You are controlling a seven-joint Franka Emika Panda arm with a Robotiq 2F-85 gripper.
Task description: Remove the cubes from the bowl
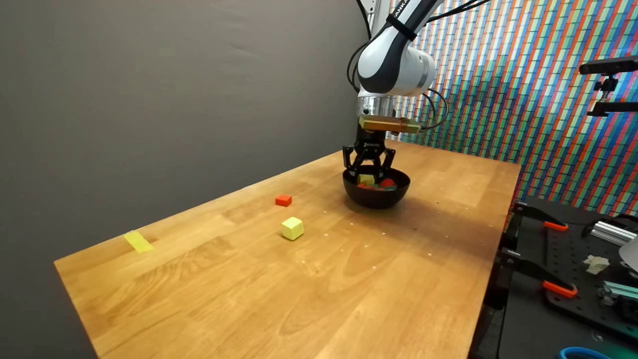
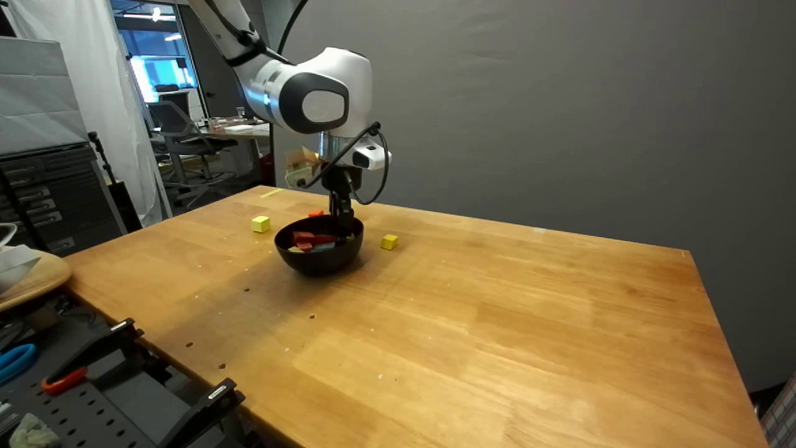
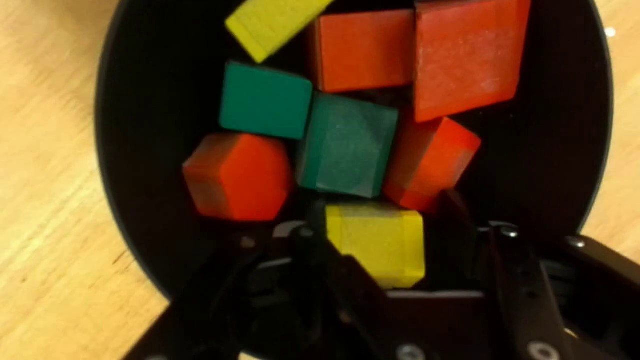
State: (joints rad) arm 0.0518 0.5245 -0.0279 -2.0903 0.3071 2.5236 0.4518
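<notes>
Yellow cube (image 3: 377, 247) (lower middle, wrist view) seems about to be grabbed; the spread pincer (image 3: 386, 217) should be squeezed.

In the wrist view your gripper (image 3: 386, 212) is blurred against the black bowl (image 3: 150, 125), so you can't tell whether the nearer fingertip touches the yellow cube (image 3: 382, 250) between its fingers; that finger hides one corner of it. Beyond the fingertips, a second yellow block (image 3: 277, 25) and the far rim are cut off by the top edge. In an exterior view the fingers overlap as one shape; past them, the bowl's rim hides the bottom of a red block (image 2: 316, 213). Above the gripper, the arm (image 2: 317, 87) runs out of both exterior views; around the gripper, specks (image 1: 384, 233) are too small to identify.
</notes>
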